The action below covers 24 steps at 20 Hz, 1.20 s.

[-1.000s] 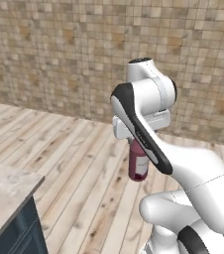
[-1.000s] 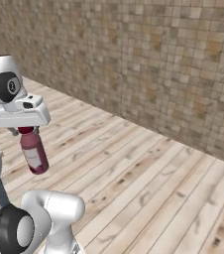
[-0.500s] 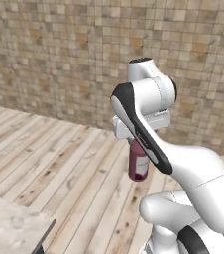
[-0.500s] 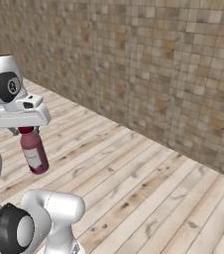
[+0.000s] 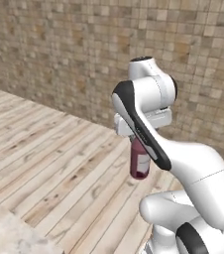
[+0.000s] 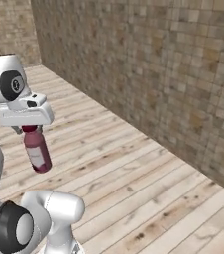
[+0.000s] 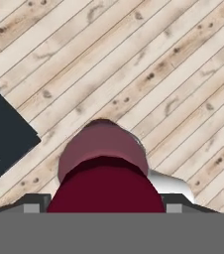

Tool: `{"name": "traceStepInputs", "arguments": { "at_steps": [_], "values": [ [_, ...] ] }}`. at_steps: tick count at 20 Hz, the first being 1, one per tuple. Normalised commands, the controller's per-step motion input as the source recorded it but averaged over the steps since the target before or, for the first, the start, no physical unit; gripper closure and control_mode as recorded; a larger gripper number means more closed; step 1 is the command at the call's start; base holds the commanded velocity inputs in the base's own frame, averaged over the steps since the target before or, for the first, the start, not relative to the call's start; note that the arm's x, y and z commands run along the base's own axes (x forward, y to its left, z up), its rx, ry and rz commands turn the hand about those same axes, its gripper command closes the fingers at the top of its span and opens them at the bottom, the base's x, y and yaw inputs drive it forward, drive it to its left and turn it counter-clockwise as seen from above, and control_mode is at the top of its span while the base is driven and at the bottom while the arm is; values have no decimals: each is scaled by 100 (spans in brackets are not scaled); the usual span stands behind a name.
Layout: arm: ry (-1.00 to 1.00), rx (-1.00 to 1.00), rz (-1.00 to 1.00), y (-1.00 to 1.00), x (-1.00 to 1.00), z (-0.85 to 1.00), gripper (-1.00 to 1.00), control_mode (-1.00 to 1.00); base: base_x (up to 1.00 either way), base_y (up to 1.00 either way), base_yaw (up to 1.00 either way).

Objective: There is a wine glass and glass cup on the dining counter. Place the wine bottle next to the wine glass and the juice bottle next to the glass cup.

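Fingers of the gripper (image 6: 29, 130) are closed on the cap of the juice bottle (image 6: 36, 152), which hangs upright at centre-left over the plank floor (image 6: 148, 198), held high, probably for carrying to the glass cup.

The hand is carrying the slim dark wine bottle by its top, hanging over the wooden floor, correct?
Not quite. The bottle in the hand is the juice bottle: short, stout, maroon-red, with a wide dark red cap and a white label, not the slim dark one. The right base view shows it plainly. The rest holds: it is gripped at the top and hangs over the wooden floor.
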Motion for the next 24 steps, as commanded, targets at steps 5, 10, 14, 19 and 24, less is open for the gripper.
{"name": "traceStepInputs", "arguments": {
  "at_steps": [5,10,14,19,24],
  "values": [
    [0,0,0,0,0,0,100,100,66,0,52],
    [0,0,0,0,0,0,100,100,67,0,51],
    [0,0,0,0,0,0,100,100,73,0,43],
    [0,0,0,0,0,0,100,100,77,0,33],
    [0,0,0,0,0,0,100,100,73,-9,22]
  ]
}}
